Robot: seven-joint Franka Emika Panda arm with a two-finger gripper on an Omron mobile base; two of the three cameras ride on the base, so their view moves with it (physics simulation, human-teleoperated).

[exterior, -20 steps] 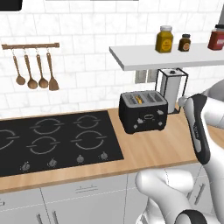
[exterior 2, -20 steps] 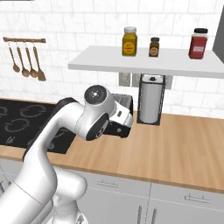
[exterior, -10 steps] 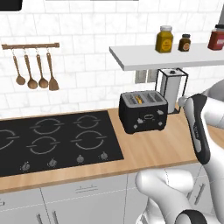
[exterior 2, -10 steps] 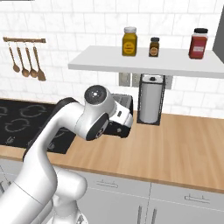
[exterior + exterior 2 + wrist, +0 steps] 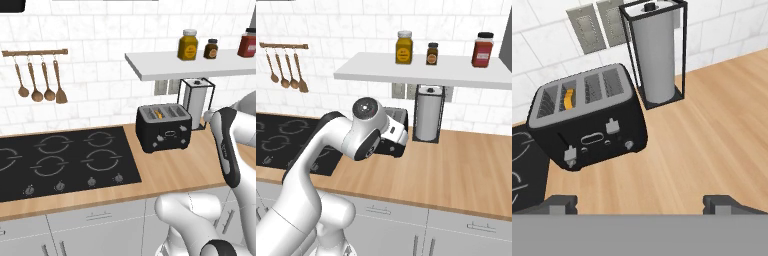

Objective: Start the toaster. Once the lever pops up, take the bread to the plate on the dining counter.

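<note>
Change since a second ago: none to be seen; arm, toaster and every item on the counter sit as they did in the earlier pictures; both base views are framed the same.
Gripper (image 5: 640, 204): jaws spread wide, holding nothing; the two dark fingertips (image 5: 559, 204) rise at the bottom of the hand view, far apart; it hangs over bare wood, in front of the toaster and apart from it.
Toaster (image 5: 164, 127): black and boxy, on the wall counter (image 5: 190, 167); just right of the cooktop (image 5: 65, 161); its front panel, with two levers and small silver knobs, faces out toward the arm.
Bread (image 5: 569, 98): a yellow-orange slice standing in one of the left-hand slots, its top edge showing inside the slot opening.
Paper towel holder (image 5: 656, 52): a white roll upright in a black wire frame; just behind and to the right of the toaster, near the tiled wall.
Shelf (image 5: 421, 70): white, above the toaster and towel roll; three jars stand on it.
Utensil rail (image 5: 37, 75): wooden spoons hang on the wall, well left of the toaster.
Edges: the toaster's left side sits close to the cooktop's edge; the counter's front edge runs above grey drawers.
Open room: a broad stretch of bare wood lies in front of and to the right of the toaster.
</note>
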